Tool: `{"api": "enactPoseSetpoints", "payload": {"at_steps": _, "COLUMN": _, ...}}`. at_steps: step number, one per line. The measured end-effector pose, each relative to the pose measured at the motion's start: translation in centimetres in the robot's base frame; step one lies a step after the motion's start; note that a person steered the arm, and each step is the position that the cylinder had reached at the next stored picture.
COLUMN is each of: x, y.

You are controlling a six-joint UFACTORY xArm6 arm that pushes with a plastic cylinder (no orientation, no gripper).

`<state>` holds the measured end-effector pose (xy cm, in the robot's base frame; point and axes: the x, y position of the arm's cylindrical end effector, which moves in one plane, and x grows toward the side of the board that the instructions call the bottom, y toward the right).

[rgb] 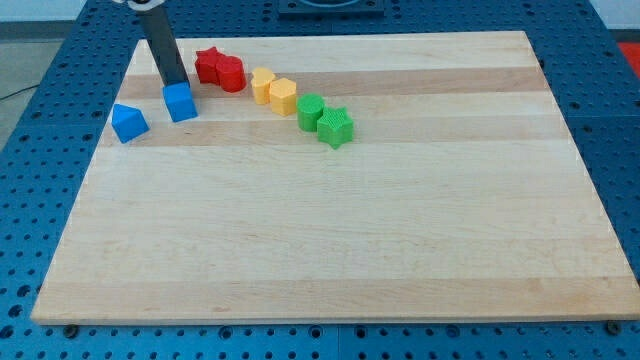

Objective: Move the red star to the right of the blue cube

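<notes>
The red star (208, 64) lies near the view's top left, touching a red round block (231, 74) on its right. The blue cube (180, 102) sits below and left of the star, a small gap apart. My tip (177, 85) stands at the cube's top edge, left of the red star. The dark rod rises from it toward the view's top left.
A blue wedge-like block (129, 122) lies left of the cube. Two yellow blocks (263, 84) (283, 95) and two green blocks (310, 111) (336, 127) run in a diagonal row right of the red pair. The wooden board (400, 250) sits on a blue perforated table.
</notes>
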<state>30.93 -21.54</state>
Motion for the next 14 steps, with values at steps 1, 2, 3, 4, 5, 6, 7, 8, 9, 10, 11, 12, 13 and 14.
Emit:
{"api": "enactPoseSetpoints", "payload": {"at_steps": 1, "x": 1.6, "y": 0.0}}
{"api": "enactPoseSetpoints", "payload": {"at_steps": 2, "x": 2.2, "y": 0.0}}
{"api": "enactPoseSetpoints", "payload": {"at_steps": 3, "x": 1.7, "y": 0.0}}
{"api": "enactPoseSetpoints", "payload": {"at_steps": 4, "x": -2.8, "y": -0.6}}
{"api": "enactPoseSetpoints", "payload": {"at_steps": 5, "x": -7.1, "y": 0.1}}
{"api": "enactPoseSetpoints", "payload": {"at_steps": 6, "x": -9.7, "y": 2.2}}
{"api": "enactPoseSetpoints", "payload": {"at_steps": 7, "x": -8.8, "y": 4.4}}
{"api": "enactPoseSetpoints", "payload": {"at_steps": 8, "x": -7.4, "y": 4.1}}
{"api": "enactPoseSetpoints", "payload": {"at_steps": 9, "x": -5.9, "y": 3.9}}
{"api": "enactPoseSetpoints", "payload": {"at_steps": 10, "x": -3.9, "y": 3.9}}
{"api": "enactPoseSetpoints", "payload": {"at_steps": 11, "x": -2.3, "y": 4.1}}
{"api": "enactPoseSetpoints", "payload": {"at_steps": 12, "x": -4.1, "y": 4.2}}
{"api": "enactPoseSetpoints", "payload": {"at_steps": 13, "x": -8.0, "y": 1.7}}
{"api": "enactPoseSetpoints", "payload": {"at_steps": 14, "x": -7.7, "y": -4.0}}
